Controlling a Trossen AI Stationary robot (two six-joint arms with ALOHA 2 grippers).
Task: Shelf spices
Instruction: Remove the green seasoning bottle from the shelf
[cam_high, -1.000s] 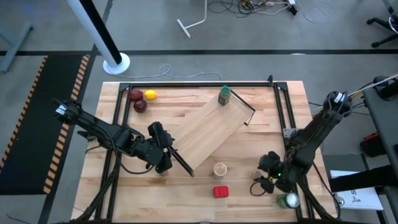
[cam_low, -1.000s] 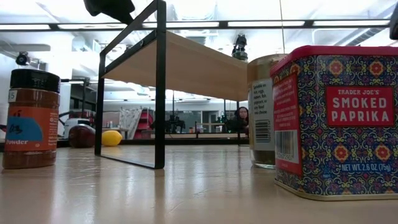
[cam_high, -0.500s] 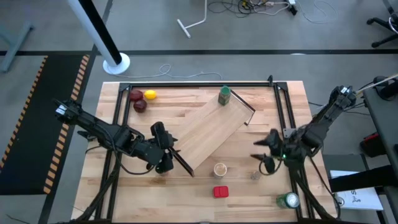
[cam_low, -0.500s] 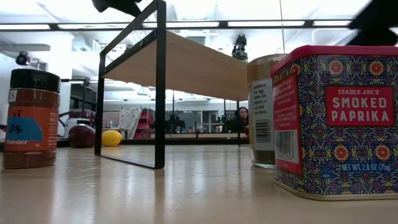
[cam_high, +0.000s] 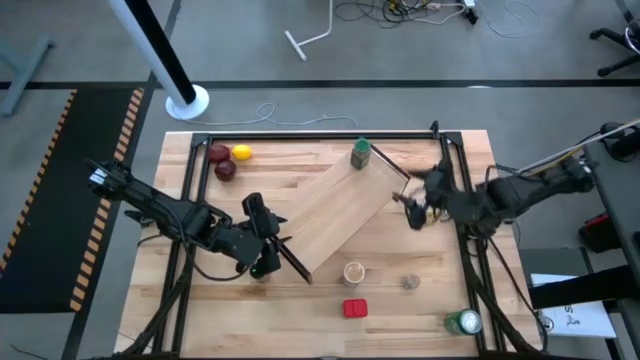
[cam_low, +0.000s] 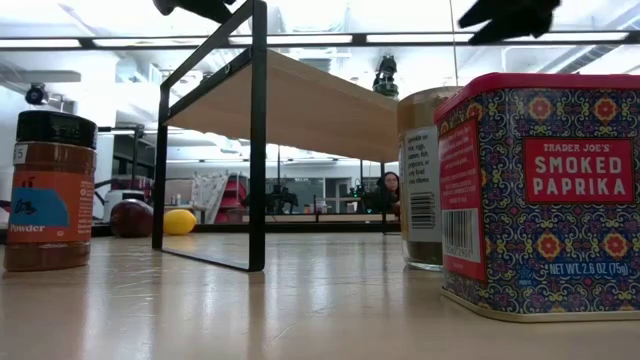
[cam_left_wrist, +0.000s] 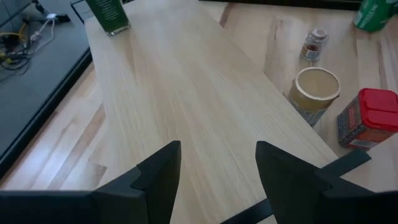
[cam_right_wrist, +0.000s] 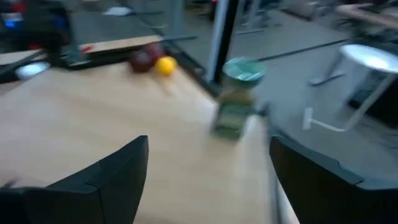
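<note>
The shelf (cam_high: 335, 205), a pale board on black rails, lies slantwise across the table. The green-lidded jar (cam_high: 361, 154) stands on its far end. On the table near the shelf's near side stand the tan jar (cam_high: 353, 272), the red tin (cam_high: 355, 308) and the tiny grey-lidded jar (cam_high: 410, 282). The black-lidded jar (cam_low: 45, 190) stands left of the shelf's near rail. No white-lidded jar shows. My left gripper (cam_high: 278, 240) hovers open over the shelf's near-left end (cam_left_wrist: 205, 124). My right gripper (cam_high: 412, 205) is open in the air by the shelf's right end, facing the green-lidded jar (cam_right_wrist: 239, 93).
Red and yellow fruits (cam_high: 228, 158) lie at the far left corner. A green drink can (cam_high: 465, 322) stands at the near right corner. A black frame (cam_high: 300, 138) runs along the table's far and side edges. Bare tabletop (cam_high: 420, 250) shows between the shelf and the can.
My right gripper has risen from the near right corner beside the green can and swung toward the far edge and left, ending by the shelf's right end. The tiny grey-lidded jar, covered by it before, now stands in the open on the table.
</note>
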